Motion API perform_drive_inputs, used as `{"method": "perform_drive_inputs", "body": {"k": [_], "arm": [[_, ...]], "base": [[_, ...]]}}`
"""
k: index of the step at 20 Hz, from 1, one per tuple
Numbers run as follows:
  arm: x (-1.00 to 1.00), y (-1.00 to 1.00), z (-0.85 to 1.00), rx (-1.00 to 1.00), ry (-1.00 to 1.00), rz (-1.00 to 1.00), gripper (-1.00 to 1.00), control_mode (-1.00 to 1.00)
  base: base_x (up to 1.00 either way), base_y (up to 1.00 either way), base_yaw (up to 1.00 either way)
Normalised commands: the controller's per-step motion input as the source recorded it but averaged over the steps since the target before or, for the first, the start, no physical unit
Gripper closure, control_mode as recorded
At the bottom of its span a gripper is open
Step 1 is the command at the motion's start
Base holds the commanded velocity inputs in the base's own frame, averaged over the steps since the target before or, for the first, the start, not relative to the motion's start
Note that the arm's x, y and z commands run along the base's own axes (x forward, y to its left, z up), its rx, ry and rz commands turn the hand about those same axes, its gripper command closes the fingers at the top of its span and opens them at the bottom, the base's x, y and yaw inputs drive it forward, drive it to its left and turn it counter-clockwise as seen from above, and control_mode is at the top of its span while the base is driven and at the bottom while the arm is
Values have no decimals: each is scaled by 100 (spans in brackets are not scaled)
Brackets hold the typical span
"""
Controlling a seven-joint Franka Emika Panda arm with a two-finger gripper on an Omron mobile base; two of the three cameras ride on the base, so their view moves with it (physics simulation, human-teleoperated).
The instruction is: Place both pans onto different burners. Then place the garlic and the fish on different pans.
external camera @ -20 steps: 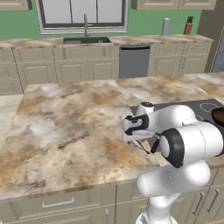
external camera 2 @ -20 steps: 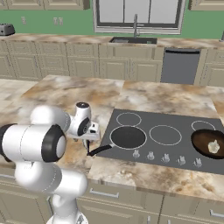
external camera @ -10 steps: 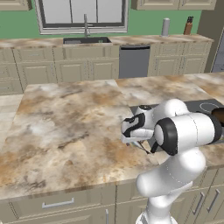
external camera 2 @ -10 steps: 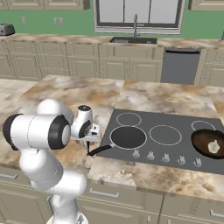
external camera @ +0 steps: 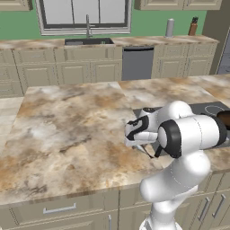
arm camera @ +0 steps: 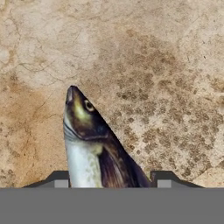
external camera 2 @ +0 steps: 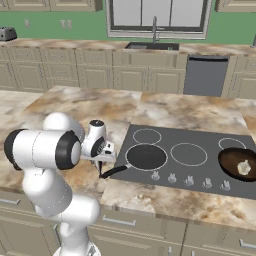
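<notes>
Fish (arm camera: pixel 94 148) lies on the marble table (external camera: pixel 67 130) just left of the cooktop (external camera 2: pixel 200 145), its body now between the two tips of the claw (arm camera: pixel 109 181), which has narrowed from wide open; whether it grips yet, I cannot tell. Beyond it the black pan (external camera 2: pixel 146 156) sits on a near burner, and the brown pan (external camera 2: pixel 239 164) at the right holds the garlic (external camera 2: pixel 243 167), so the fish is what remains.

Fish (arm camera: pixel 94 144) between the gripper (arm camera: pixel 109 181) tips, on counter (arm camera: pixel 166 87); pan (external camera 2: pixel 146 156) right of it, second pan (external camera 2: pixel 240 165) further right.
</notes>
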Motion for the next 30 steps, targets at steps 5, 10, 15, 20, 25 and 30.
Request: {"method": "perform_drive_inputs", "body": {"k": [5, 10, 15, 20, 25, 30], "arm": [[0, 0, 0, 0, 0, 0, 100, -100], [0, 0, 7, 0, 0, 0, 100, -100], [8, 10, 34, 0, 0, 0, 100, -100], [17, 6, 40, 0, 0, 0, 100, -100], [23, 0, 41, 0, 0, 0, 100, -100], [17, 0, 37, 0, 0, 0, 100, -100]], "base": [[0, 0, 0], [0, 0, 0], [0, 0, 0], [0, 0, 0], [0, 0, 0], [0, 0, 0]]}}
